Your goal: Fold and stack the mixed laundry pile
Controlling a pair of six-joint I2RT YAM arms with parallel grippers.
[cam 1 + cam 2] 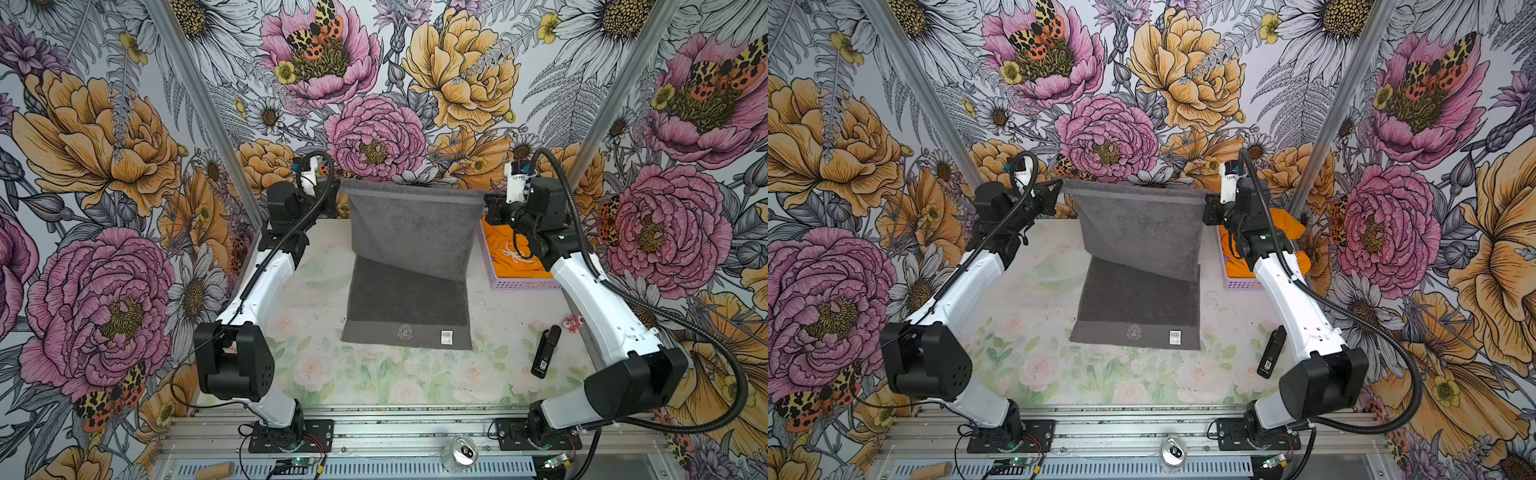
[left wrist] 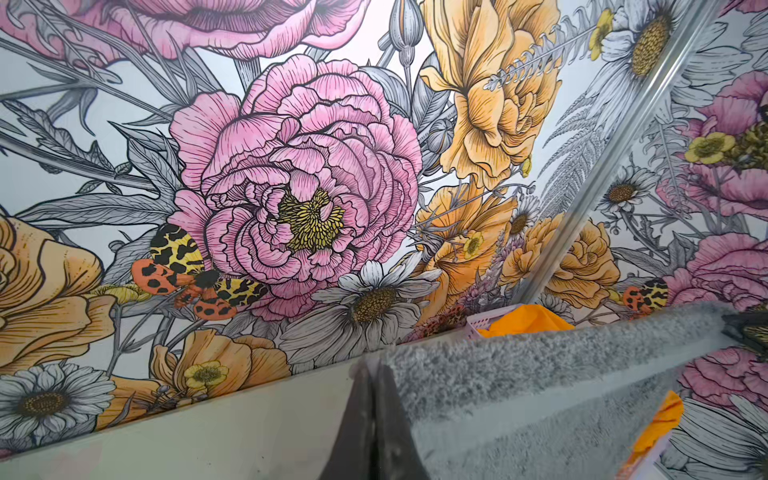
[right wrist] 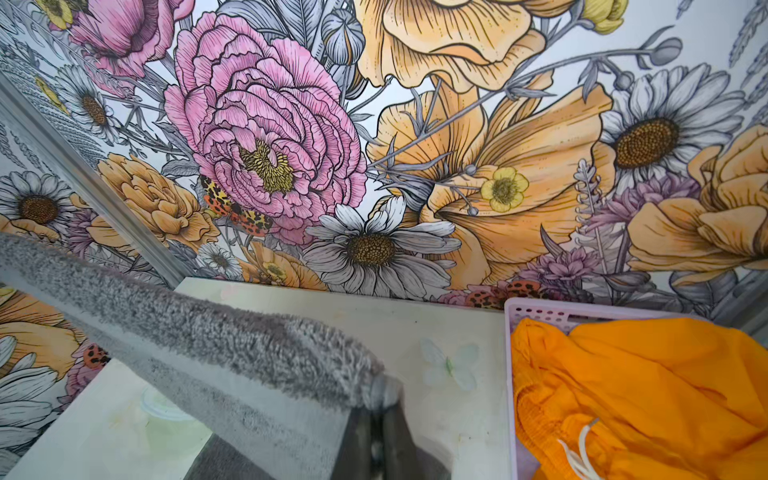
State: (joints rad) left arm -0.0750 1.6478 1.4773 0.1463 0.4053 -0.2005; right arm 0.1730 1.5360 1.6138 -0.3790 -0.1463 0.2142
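Left wrist view: pinching towel corner in left claw, other corner in right claw, first fold half made; shorts unfolded in basket, nothing stacked.

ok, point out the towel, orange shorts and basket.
grey towel (image 1: 409,232), in a top view, middle of the raised half.
orange shorts (image 3: 648,386), right wrist view, middle of the fabric.
lavender basket (image 1: 519,284), in a top view, front wall.
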